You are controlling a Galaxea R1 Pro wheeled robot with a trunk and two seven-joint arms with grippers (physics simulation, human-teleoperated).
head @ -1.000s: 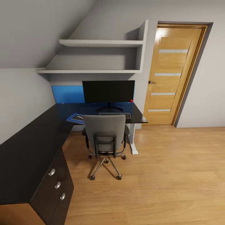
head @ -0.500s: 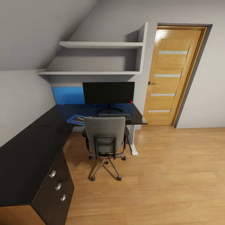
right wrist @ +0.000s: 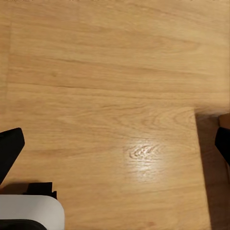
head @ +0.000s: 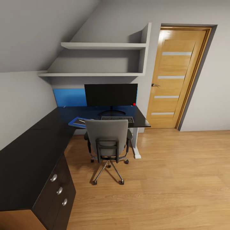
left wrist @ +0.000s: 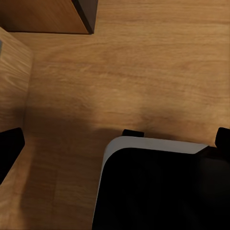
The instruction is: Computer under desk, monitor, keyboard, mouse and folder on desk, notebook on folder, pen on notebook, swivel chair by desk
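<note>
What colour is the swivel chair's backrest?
Grey upholstery on the swivel chair, with a black frame at its lower back; clearest in the head view.

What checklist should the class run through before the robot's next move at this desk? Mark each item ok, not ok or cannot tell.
1. Monitor stands on the desk: ok.
2. Keyboard lies on the desk in front of the monitor: ok.
3. Folder lies on the desk, left of the keyboard: ok.
4. Mouse beside the keyboard: cannot tell, too small to pick out.
5. Swivel chair next to the desk: ok, its back faces the camera.
6. Both grippers free, over bare wood floor: ok, fingertips spread at the edges of the wrist views.
</note>
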